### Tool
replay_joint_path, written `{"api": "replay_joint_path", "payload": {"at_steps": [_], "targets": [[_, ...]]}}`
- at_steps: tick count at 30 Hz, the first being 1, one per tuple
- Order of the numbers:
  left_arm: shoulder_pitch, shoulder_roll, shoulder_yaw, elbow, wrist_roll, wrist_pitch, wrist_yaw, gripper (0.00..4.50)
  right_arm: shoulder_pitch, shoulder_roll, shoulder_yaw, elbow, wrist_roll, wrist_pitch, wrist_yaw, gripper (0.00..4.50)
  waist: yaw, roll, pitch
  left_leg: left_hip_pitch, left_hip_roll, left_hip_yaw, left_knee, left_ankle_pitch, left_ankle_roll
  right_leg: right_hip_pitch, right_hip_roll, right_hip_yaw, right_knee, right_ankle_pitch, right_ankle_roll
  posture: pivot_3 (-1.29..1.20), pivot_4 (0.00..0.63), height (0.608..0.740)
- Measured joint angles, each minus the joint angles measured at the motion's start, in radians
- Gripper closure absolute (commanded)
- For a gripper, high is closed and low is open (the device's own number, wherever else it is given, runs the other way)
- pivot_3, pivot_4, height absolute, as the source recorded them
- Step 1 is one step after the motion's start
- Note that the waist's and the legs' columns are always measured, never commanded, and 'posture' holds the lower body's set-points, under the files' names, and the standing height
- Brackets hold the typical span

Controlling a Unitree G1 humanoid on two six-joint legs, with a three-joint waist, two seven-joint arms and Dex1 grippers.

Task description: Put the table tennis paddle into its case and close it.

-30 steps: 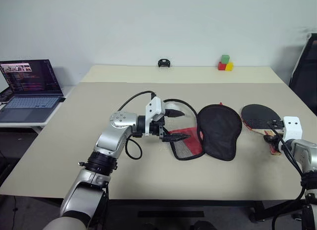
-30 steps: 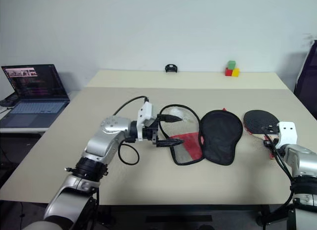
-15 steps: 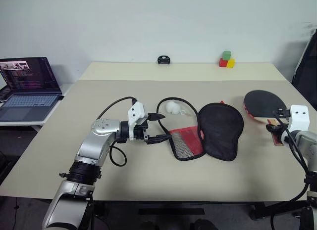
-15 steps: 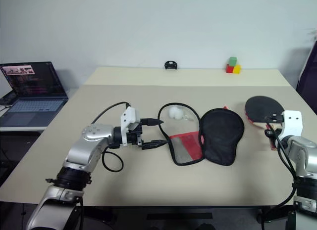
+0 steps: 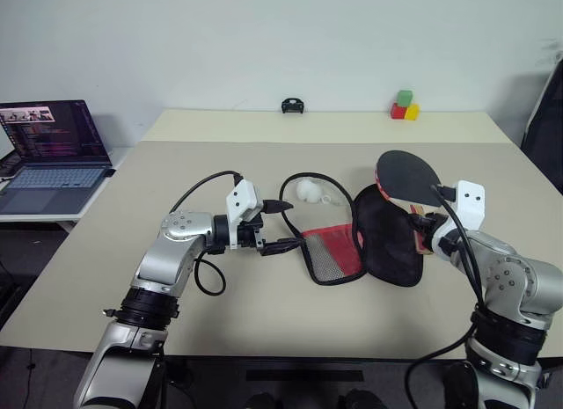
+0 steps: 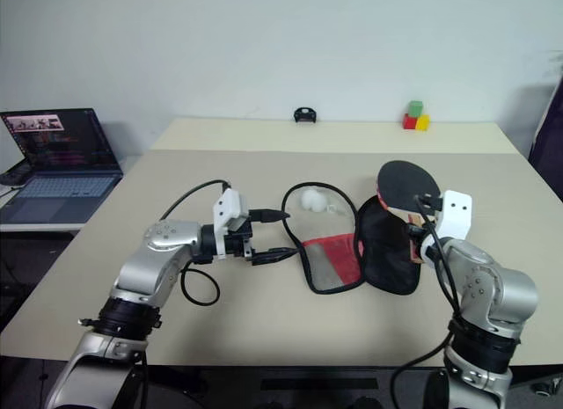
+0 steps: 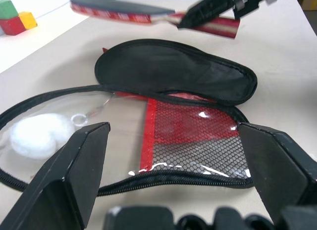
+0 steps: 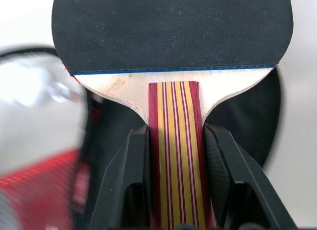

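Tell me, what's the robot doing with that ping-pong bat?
The robot is packing it away. Its right tool grips the table tennis paddle by the wooden handle and holds it in the air above the case, which lies unzipped and spread open on the table. The left tool is open beside the case's mesh side, holding nothing. The paddle isn't inside yet, so the case isn't closed.

The paddle (image 8: 171, 29) gets cropped at 12 o'clock in the right wrist view, and its handle end is buried between the right tool (image 8: 173, 161) fingers. The case (image 8: 64, 156) behind it is just blur. The laptop (image 5: 48, 154) runs off at 9 o'clock, screen text too tiny to read.
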Motion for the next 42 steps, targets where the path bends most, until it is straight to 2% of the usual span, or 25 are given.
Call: {"api": "replay_joint_path", "payload": {"at_steps": [3,5,21,32,39,42], "targets": [[0.0,-0.001,0.0,0.0,0.0,0.001,0.0,0.0,-0.01,0.111,0.001,-0.049,-0.022,0.044,-0.055,3.39,-0.004,0.0,0.0,0.0,0.0,0.001,-0.001,0.0,0.0,-0.002,0.0,0.001,0.001,0.0,0.0,0.0,0.15,0.74],[0.0,-0.001,0.0,0.0,0.0,0.001,0.0,0.0,-0.01,0.132,0.007,-0.05,-0.038,0.062,-0.071,3.39,-0.004,0.0,0.0,-0.001,-0.001,0.001,-0.001,0.0,0.0,-0.003,0.0,0.002,0.002,0.0,0.0,0.0,0.15,0.74],[0.0,-0.001,0.0,-0.001,0.0,0.0,0.002,0.0,0.116,0.149,0.128,-0.019,-0.122,-0.036,-0.084,3.39,-0.007,0.0,0.0,-0.001,-0.001,0.005,0.0,0.0,0.0,-0.008,0.001,0.002,0.008,0.0,0.0,0.0,0.15,0.74],[0.001,-0.001,0.0,-0.003,0.0,-0.002,0.002,0.0,0.122,0.198,0.133,0.043,-0.156,-0.085,-0.101,3.39,-0.007,0.0,0.0,-0.001,0.0,0.005,0.0,0.0,0.0,-0.008,0.001,0.002,0.009,0.0,0.0,0.0,0.15,0.74],[0.001,-0.001,0.0,-0.005,0.0,-0.002,0.002,0.0,0.121,0.227,0.139,0.042,-0.166,-0.108,-0.12,1.1,-0.007,0.0,0.0,-0.001,0.0,0.005,0.0,0.0,0.0,-0.008,0.001,0.002,0.009,0.0,-0.001,0.0,0.15,0.74],[0.001,-0.002,0.0,-0.005,0.0,-0.002,0.002,0.0,0.121,0.22,0.17,0.033,-0.168,-0.119,-0.115,1.1,-0.008,0.0,0.0,0.0,0.0,0.005,0.0,0.0,0.0,-0.008,0.001,0.002,0.01,0.0,-0.001,0.0,0.15,0.74]]}}
